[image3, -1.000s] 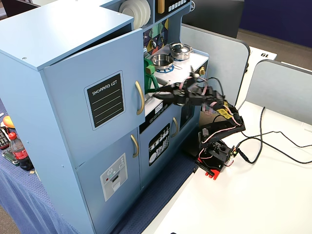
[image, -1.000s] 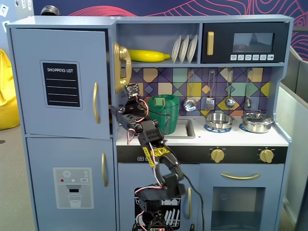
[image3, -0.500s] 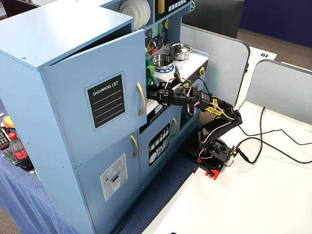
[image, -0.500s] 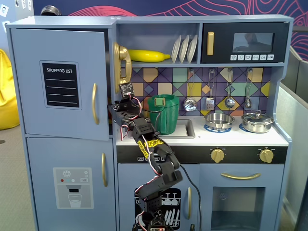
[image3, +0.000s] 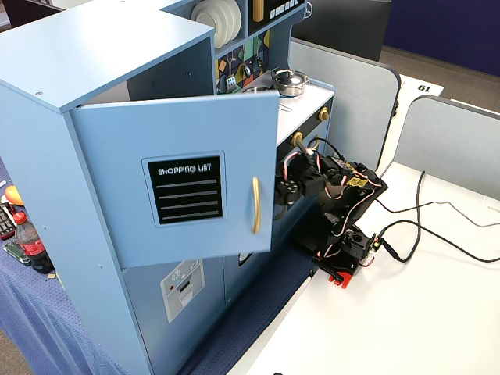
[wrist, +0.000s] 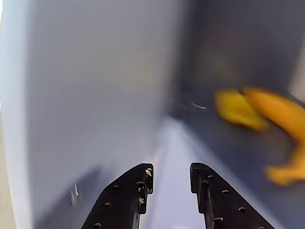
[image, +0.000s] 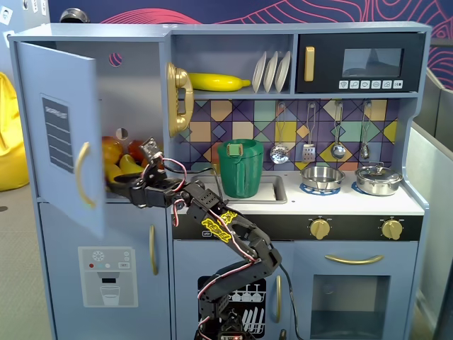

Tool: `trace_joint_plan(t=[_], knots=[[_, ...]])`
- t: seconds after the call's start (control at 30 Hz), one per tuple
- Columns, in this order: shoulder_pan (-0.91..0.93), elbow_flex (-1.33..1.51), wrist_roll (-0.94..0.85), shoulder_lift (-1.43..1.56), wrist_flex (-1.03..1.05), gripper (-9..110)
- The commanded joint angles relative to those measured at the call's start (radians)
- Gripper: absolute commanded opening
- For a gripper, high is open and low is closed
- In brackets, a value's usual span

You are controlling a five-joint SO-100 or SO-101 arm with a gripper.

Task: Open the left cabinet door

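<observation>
The left cabinet door [image: 56, 134] with the black "SHOPPING LIST" panel [image3: 186, 189] and a curved gold handle [image3: 255, 205] stands swung far out from the cabinet. My gripper [image: 113, 187] reaches into the opening just behind the door's free edge, at about handle height. In the wrist view its black jaws stand apart with nothing between them [wrist: 171, 171]. The door's plain inner face [wrist: 95, 95] fills the left of that view, close to the left finger [wrist: 138, 183]. Yellow and orange toy fruit [wrist: 267, 114] lies inside the cabinet, ahead on the right.
Below the open door is the door with the water-dispenser panel [image: 106, 276]. A green pitcher [image: 239, 168] sits in the sink, a gold phone [image: 178, 99] hangs on the wall, pots [image: 379, 178] stand on the stove. Cables [image3: 437, 226] trail over the white table.
</observation>
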Motion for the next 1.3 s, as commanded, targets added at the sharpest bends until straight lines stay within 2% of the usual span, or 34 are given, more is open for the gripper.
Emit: trace_joint_plan(t=[0.0, 0.13, 0.27, 0.43, 0.73, 0.83, 1.03, 1.17, 1.27], knots=[[0.064, 0.000, 0.031, 0.035, 0.029, 0], [0.396, 0.077, 0.141, 0.104, 0.202, 0], [0.735, 0.275, 0.215, 0.210, 0.408, 0], [0.982, 0.595, 0.232, 0.351, 0.472, 0], [1.114, 1.048, 0.316, 0.595, 0.552, 0], [1.071, 1.048, 0.410, 0.620, 0.680, 0], [1.074, 1.049, 0.333, 0.690, 0.934, 0], [1.100, 1.049, 0.316, 0.690, 1.042, 0], [1.112, 1.048, 0.341, 0.692, 1.043, 1]])
